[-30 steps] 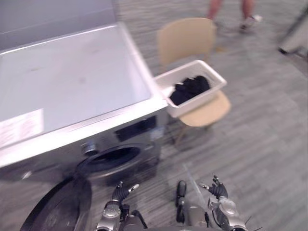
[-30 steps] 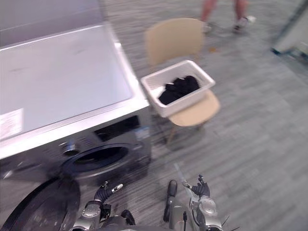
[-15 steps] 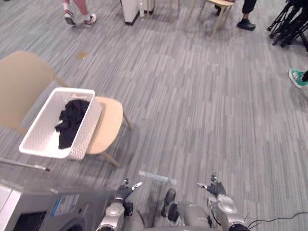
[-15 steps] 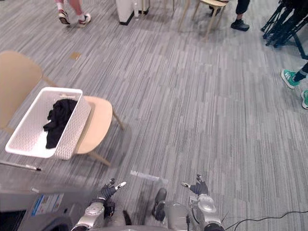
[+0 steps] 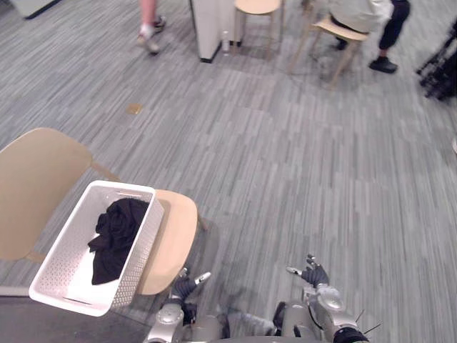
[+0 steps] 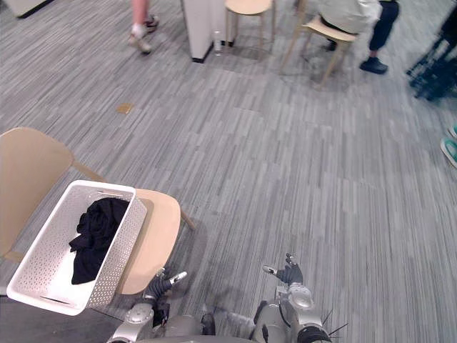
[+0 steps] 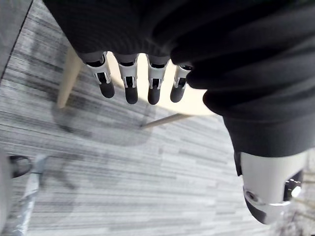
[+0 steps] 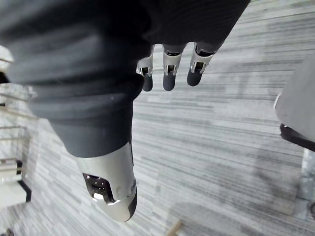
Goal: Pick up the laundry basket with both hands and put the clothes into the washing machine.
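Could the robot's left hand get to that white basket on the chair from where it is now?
Probably yes. The left hand hangs open and empty right by the front edge of the chair, the white basket has its near wall close by, and nothing stands between them.

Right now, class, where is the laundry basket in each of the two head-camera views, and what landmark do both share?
Left eye view: laundry basket at lower left, resting on a seat.
Right eye view: laundry basket at lower left, nearer the picture's edge.
Shared landmark: the beige chair beneath it.
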### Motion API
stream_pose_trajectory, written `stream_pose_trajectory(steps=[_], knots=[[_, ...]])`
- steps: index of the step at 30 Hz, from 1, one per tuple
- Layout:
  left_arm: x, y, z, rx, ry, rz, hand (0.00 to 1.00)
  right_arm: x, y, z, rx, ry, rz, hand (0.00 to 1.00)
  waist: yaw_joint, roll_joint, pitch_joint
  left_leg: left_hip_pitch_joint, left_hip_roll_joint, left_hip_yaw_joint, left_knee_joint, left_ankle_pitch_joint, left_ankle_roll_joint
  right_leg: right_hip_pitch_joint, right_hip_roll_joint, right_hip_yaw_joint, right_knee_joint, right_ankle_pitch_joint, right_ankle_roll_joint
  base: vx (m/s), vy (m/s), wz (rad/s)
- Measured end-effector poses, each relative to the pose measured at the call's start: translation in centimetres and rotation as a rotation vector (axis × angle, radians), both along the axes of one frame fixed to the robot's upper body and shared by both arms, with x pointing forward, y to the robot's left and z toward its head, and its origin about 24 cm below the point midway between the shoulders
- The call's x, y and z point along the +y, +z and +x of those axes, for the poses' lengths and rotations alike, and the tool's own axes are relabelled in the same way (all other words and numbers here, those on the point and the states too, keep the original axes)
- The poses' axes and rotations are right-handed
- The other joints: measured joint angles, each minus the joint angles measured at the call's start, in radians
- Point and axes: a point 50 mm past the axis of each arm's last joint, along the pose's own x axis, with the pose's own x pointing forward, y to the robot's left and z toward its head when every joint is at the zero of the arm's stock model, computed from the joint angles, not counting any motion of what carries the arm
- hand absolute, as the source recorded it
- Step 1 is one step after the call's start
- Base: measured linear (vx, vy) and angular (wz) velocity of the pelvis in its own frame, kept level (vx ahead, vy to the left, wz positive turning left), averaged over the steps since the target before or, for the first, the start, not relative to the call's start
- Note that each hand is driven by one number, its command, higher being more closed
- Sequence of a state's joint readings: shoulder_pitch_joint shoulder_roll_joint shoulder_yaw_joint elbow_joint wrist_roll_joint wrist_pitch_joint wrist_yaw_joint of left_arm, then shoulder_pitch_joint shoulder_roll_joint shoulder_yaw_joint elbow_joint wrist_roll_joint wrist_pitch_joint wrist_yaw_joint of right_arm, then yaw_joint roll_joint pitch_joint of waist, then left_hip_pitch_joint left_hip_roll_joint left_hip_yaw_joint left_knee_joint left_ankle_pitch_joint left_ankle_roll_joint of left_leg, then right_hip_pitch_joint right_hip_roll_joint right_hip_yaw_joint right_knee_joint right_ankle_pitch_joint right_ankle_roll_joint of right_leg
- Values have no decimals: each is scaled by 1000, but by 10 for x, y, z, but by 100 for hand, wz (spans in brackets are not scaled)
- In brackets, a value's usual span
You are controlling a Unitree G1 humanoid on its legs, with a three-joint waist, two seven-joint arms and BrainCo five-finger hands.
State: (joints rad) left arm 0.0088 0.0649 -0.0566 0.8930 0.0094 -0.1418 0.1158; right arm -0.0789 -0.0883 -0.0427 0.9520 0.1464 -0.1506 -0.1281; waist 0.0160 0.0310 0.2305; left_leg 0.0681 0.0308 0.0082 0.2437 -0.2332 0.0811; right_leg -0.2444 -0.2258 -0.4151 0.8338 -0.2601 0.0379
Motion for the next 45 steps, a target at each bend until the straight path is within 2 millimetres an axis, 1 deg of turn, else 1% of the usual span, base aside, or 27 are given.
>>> stream_pose_trajectory(steps=[1, 3, 4, 5, 6, 7, 10, 11, 12, 16, 17, 18, 19, 22, 23, 25, 26, 27, 28, 30, 31, 33, 35, 37, 38, 41, 45], knots=[[0, 2, 4, -10, 2, 0, 0, -1, -1, -1, 5, -1, -1, 0, -1, 10, 5, 7, 14, -42, 1, 0, 0, -12, 33, 9, -72, -6, -1, 410, -146, 105], [-2, 4, 10, -26, 5, -7, 0, -2, 1, 0, -2, 0, -5, 0, -2, 31, 15, 5, 52, -149, 16, -1, -6, -50, 129, 131, -308, 21, 11, 359, -201, 126], [-5, 6, 14, -36, 1, -13, 0, -3, -2, -7, 6, -8, -6, 0, -7, 20, 10, -41, 46, -229, 72, -13, -57, -53, 183, 315, -532, 123, 59, 414, -280, 200], [-5, 8, 19, -50, -9, -7, 0, -5, -7, -19, 34, -38, 1, 0, -8, -6, 6, -51, 16, -306, 116, -49, -121, -10, 177, 446, -704, 278, 80, 440, -326, 226], [-5, 9, 21, -55, -11, -6, 0, -3, -10, -27, 53, -53, 12, 0, -6, -33, 5, -55, 0, -345, 142, -78, -161, 11, 142, 472, -729, 341, 70, 453, -433, 213], [-22, 9, 24, -60, 18, -57, 0, -12, -8, -23, 49, -78, -11, 0, 21, 32, 13, -80, 40, -393, 167, -92, -203, 23, 167, 377, -662, 294, 40, 418, -404, 156], [-28, 9, 22, -61, 24, -73, 0, -14, 0, -13, -11, -93, -21, 0, 33, 36, 7, -151, 37, -407, 90, -51, -237, 92, 132, 194, -639, 235, 10, 341, -296, 187], [-28, 9, 21, -59, 27, -74, 0, -14, 2, -12, -24, -93, -23, 0, 39, 36, 6, -168, 37, -380, 47, 7, -232, 127, 125, 137, -641, 224, 11, 222, -137, 227], [-28, 8, 19, -53, 27, -72, 0, -14, 2, -13, -29, -97, -26, 0, 46, 27, -3, -187, 35, -299, 30, 47, -199, 163, 112, 75, -649, 205, 15, 159, -88, 161], [-22, 1, 0, -17, 51, -53, 0, -13, 5, -5, -50, -101, -32, 0, 77, -7, -52, -229, 32, -32, -66, 130, -170, 208, 53, -79, -705, 191, 31, 124, -23, 132], [-23, 1, 0, -18, 43, -53, 0, -15, 6, -5, -52, -103, -37, 0, 70, -4, -62, -252, 56, 169, -69, 123, -122, 232, 35, -164, -721, 187, 36, 74, 100, 160], [-23, 2, 1, -22, 32, -47, 0, -16, 6, -5, -51, -108, -39, 0, 62, -4, -63, -256, 73, 285, -48, 144, -123, 256, 15, -225, -718, 181, 53, 104, 114, 168], [-23, 3, 2, -30, 26, -46, 0, -19, 7, -5, -55, -111, -45, 0, 56, -3, -63, -263, 68, 305, -39, 148, -119, 269, 9, -254, -717, 182, 57, 105, 144, 146], [-10, 6, 0, -50, 29, -15, 0, -9, 9, -2, -79, -92, -35, 0, 77, -31, -72, -262, 15, 248, -30, 140, -105, 320, -38, -354, -676, 173, 79, 100, 154, 100], [-10, 6, -3, -51, 29, -16, 0, -9, 13, 1, -98, -74, -53, 0, 79, -37, -71, -244, -9, 231, -28, 131, -90, 319, -96, -371, -566, 150, 113, 72, 137, 60], [-3, 4, -10, -37, 32, 2, 0, -10, 17, 4, -118, -50, -80, 0, 79, -41, -70, -216, -33, 211, -22, 118, -70, 304, -163, -368, -407, 145, 118, 78, 178, 51], [0, 2, -16, -24, 33, 10, 0, -11, 20, 4, -131, -30, -99, 0, 77, -56, -68, -190, -57, 193, -23, 104, -51, 269, -229, -309, -257, 157, 95, 87, 168, 44], [2, 2, -18, -18, 33, 14, 0, -11, 21, 4, -136, -21, -112, 0, 75, -61, -68, -180, -67, 177, -24, 97, -41, 241, -251, -259, -184, 175, 58, 100, 145, 62], [5, 2, -18, -17, 29, 26, 0, -13, 22, 3, -141, -9, -133, 0, 60, -65, -68, -170, -71, 134, -21, 80, -35, 160, -241, -108, -61, 154, 9, 78, 82, 69], [13, 2, -21, -12, 29, 47, 0, -16, 25, -3, -146, 8, -188, 0, 44, -68, -68, -155, -69, 78, -18, 78, -33, 81, -141, 89, -90, 46, 62, 101, 60, 87], [13, 2, -21, -13, 29, 48, 0, -17, 26, -3, -148, 11, -196, 0, 44, -70, -69, -153, -69, 71, -18, 78, -34, 75, -127, 109, -112, 39, 70, 106, 25, 68], [20, 4, -18, -28, 27, 68, 0, -22, 33, 2, -173, 39, -262, 0, 31, -75, -72, -151, -70, 19, -16, 85, -49, 51, -39, 233, -331, 33, 104, 104, -39, 62], [24, 5, -15, -35, 22, 80, 0, -25, 41, 7, -203, 66, -309, 0, 23, -80, -74, -156, -79, -19, -17, 90, -70, 47, -13, 279, -467, 62, 119, 96, -124, 72], [27, 6, -14, -39, 22, 89, 0, -29, 49, 13, -233, 101, -363, 0, 24, -94, -76, -160, -98, -44, -13, 86, -89, 50, -16, 286, -539, 188, 105, 73, -181, 54], [26, 5, -16, -33, 26, 87, 0, -35, 56, 18, -251, 130, -414, 0, 27, -69, -77, -164, -81, -62, -17, 86, -100, 55, 1, 275, -548, 192, 96, 68, -188, 15], [25, -1, -28, 1, 25, 84, 0, -39, 75, 37, -318, 213, -507, 0, 24, -43, -76, -181, -31, -79, -55, 100, -127, 60, 52, 240, -614, 218, 62, 60, -191, 7], [26, -2, -27, 4, 21, 76, 0, -46, 91, 54, -356, 319, -605, 0, 24, -51, -64, -196, -1, -106, -98, 128, -168, 65, 85, 199, -663, 236, 41, 40, -143, 17]])
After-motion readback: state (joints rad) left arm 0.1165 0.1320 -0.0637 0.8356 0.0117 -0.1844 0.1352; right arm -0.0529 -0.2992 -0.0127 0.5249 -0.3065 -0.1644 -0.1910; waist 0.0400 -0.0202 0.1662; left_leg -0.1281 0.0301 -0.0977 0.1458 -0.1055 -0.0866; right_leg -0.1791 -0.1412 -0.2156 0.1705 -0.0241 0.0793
